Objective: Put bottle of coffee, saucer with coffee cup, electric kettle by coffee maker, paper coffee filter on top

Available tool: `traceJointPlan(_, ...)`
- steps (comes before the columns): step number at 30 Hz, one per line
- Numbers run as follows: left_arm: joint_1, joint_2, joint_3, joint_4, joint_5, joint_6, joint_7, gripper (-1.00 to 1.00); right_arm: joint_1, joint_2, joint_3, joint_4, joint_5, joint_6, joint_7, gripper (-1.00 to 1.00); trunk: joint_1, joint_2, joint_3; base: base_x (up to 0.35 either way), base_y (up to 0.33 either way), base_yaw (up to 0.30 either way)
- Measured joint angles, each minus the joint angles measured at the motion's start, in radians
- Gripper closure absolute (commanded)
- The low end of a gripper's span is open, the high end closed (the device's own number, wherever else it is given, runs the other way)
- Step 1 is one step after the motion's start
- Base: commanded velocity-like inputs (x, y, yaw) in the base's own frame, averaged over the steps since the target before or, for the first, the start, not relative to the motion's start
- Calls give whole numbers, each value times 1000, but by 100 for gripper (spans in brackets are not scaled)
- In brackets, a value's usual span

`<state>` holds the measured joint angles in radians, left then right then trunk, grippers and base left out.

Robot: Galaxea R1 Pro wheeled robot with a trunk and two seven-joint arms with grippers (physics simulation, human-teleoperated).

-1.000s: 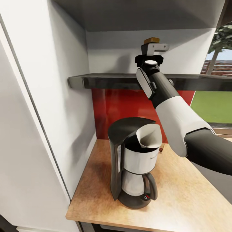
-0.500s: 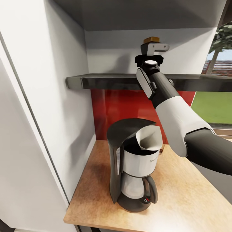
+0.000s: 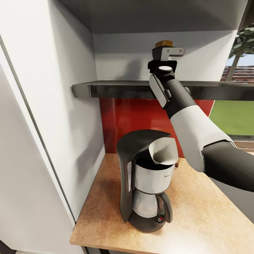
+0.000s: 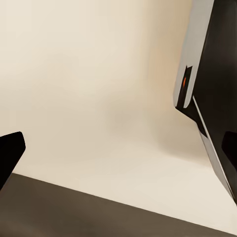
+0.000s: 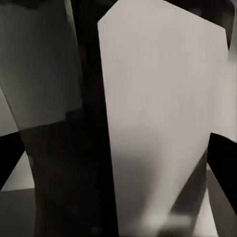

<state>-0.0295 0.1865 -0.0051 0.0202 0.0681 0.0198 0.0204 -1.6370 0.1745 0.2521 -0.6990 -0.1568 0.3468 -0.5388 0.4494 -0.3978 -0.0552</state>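
**A:** What is the step in hand, as you judge it?

**B:** Getting the bottle of coffee (image 3: pixel 164 43) off the kitchen shelf (image 3: pixel 116 88); my right arm (image 3: pixel 190 120) is raised to that shelf, and the bottle's amber top peeps out just above my wrist; the rest of it is hidden behind the arm.

**A:** And your right tool (image 5: pixel 118 158)?

**B:** Its jaws stand apart; both dark tips sit at the edges of the right wrist view. A pale, blurred shape lies between them; I cannot tell whether that is the bottle's label or the wall.

**A:** So the bottle sits where, relative to the tool?

**B:** On the shelf, right at the tool, seemingly between or just ahead of the fingers; touching or not, I cannot say.

**A:** How would you do it well?

**B:** Square the fingers on the body, below the lid; close gently; lift clear of the shelf before drawing back. The coffee maker (image 3: pixel 146 183) stands directly under my arm on the surface (image 3: pixel 204 218), with the paper coffee filter (image 3: pixel 163 151) resting tilted in its top; I judge a careless descent could knock that loose; so I would bring the bottle down to the side, beside the machine.

**A:** Your left tool (image 4: pixel 118 148)?

**B:** Jaws apart, holding nothing; it faces a plain cream wall.
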Motion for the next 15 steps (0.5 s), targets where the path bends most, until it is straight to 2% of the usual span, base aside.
traceJointPlan(15,1,2,0,0,0,0,0,-100,0,0,1,-2,-1,1,0,100,0,0,0,0,0,0)
